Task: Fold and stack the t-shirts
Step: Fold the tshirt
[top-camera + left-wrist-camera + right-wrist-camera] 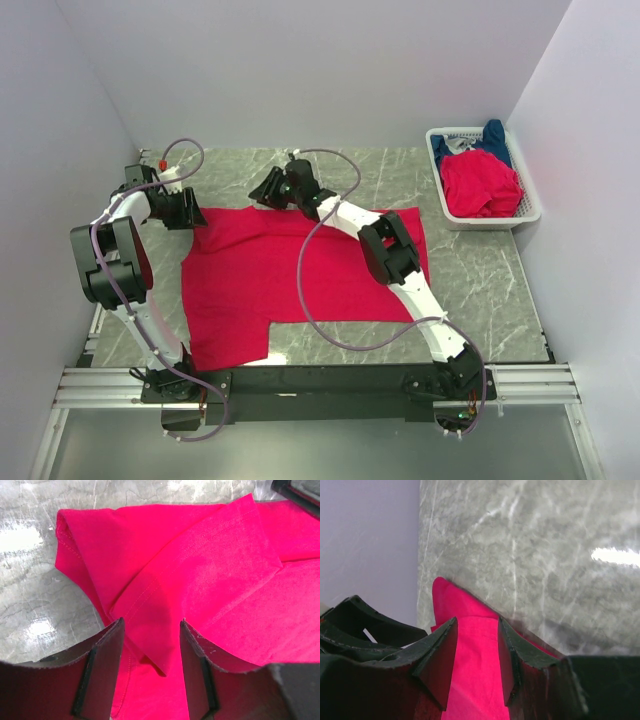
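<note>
At ten and twelve o'clock, your left gripper (150, 650) and right gripper (477, 655) straddle the bright red cloth t-shirt (280, 280), jaws apart, unclamped; first fold needs a pinch.

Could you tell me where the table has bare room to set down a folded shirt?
The widest bare table is right of the spread shirt, nearer than the basket. A narrower strip runs between shirt and back wall. The left edge is crowded by the left arm.
</note>
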Controlling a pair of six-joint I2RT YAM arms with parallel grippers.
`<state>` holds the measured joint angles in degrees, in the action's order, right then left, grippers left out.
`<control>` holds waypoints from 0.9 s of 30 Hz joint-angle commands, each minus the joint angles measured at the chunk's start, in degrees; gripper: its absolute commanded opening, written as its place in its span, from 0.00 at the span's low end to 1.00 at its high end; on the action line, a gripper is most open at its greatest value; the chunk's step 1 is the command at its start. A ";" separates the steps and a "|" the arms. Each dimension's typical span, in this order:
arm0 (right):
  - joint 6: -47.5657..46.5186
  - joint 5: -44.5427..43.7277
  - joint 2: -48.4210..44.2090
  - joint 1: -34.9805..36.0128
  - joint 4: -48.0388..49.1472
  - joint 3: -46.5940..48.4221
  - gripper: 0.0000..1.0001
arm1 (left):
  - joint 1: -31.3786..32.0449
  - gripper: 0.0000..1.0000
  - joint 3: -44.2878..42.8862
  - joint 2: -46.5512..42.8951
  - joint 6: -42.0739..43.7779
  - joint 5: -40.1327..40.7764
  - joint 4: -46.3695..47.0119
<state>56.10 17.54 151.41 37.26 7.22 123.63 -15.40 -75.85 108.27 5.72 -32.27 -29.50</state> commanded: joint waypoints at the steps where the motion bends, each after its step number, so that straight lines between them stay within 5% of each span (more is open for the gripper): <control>1: 5.24 -0.58 0.90 0.54 2.88 -2.16 0.45 | 0.11 0.54 -0.26 -2.45 -0.18 -0.95 -0.21; 18: 4.82 2.32 2.22 2.82 5.87 -2.43 0.40 | -0.51 0.55 -0.52 -1.66 1.14 -0.86 -0.65; 27: -0.28 4.08 0.02 2.82 6.66 -1.91 0.01 | -0.77 0.53 0.27 -1.48 0.70 -1.57 0.31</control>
<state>58.61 20.84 152.51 39.88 10.98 119.68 -15.94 -75.83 108.27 6.33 -32.29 -29.80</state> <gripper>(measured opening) 0.037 0.534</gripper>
